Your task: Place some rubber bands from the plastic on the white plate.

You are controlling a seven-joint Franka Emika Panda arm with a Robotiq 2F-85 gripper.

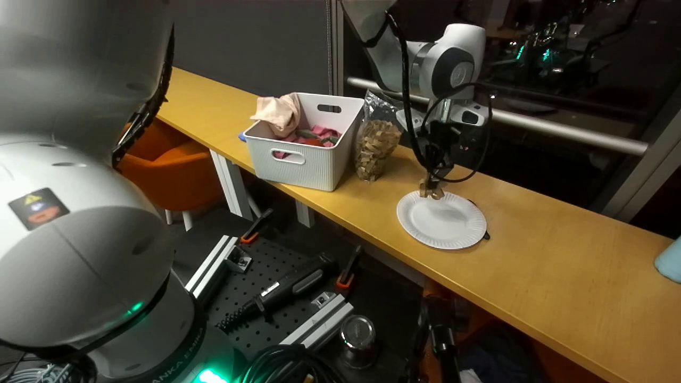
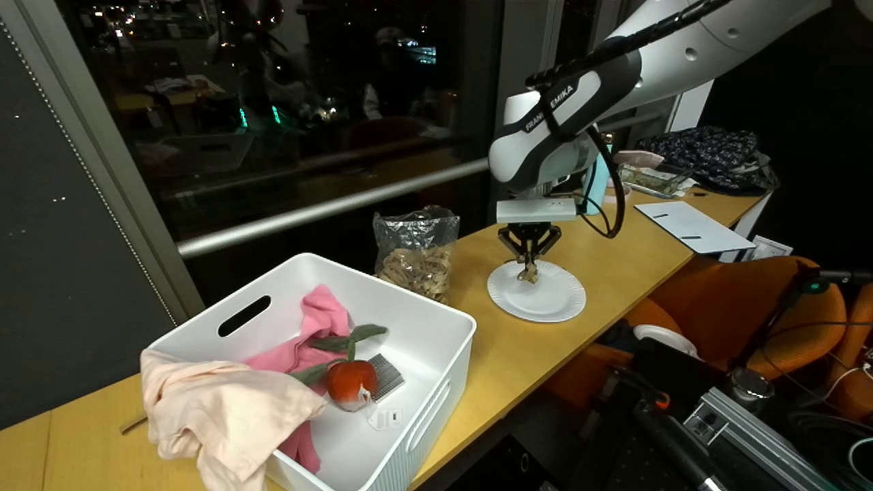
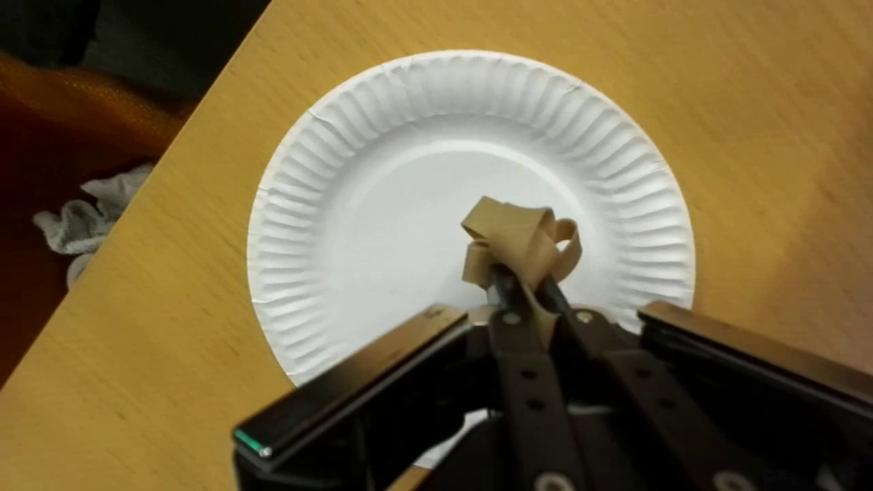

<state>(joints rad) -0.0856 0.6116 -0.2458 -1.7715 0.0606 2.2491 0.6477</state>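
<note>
The task looks nearly done: some rubber bands (image 3: 515, 235) are out of the plastic bag (image 2: 417, 266), which stands beside the bin (image 1: 319, 170) toward the edge of the table (image 1: 553, 244) by the window (image 2: 307, 157), and the gripper (image 3: 526, 283) holds them pinched in narrowed jaws over the white plate (image 3: 389, 225), near the table's opposite long edge. Lowering, if needed, and release seem left; whether the bands touch the plate I cannot tell. The arm (image 2: 668, 75) reaches over the table and points the gripper straight down.

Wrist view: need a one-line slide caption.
Gripper shut on a bunch of tan rubber bands, over the white plate on the table.
</note>
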